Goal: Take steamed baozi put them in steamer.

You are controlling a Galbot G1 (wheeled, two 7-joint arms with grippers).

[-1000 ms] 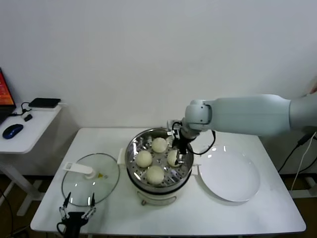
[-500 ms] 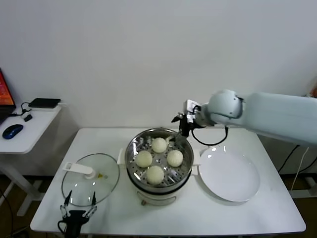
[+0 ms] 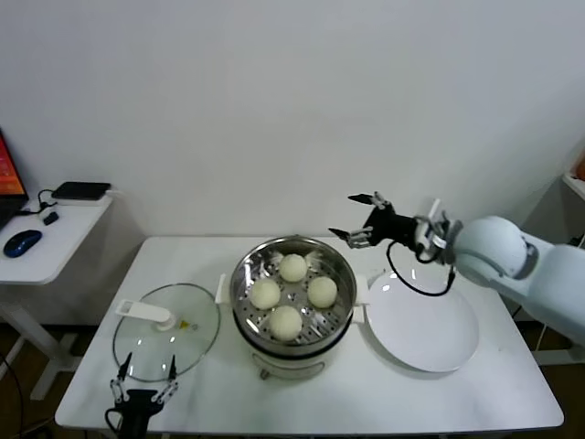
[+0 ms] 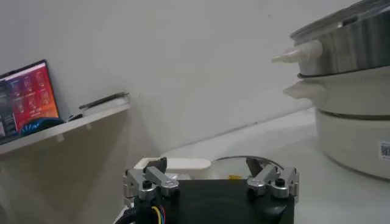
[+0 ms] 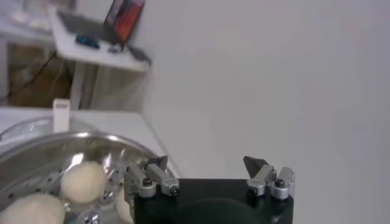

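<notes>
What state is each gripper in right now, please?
Left gripper: open, empty, by the glass lid.
Right gripper: open, empty, above the table.

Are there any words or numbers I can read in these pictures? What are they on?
None can be read.
Square code sticker on the steamer's white base: too blurred to read.
Laptop screen on the side desk: bright colours show, but any writing is too small.
Yellow mark on the glass lid: too small to tell whether it holds words.
</notes>
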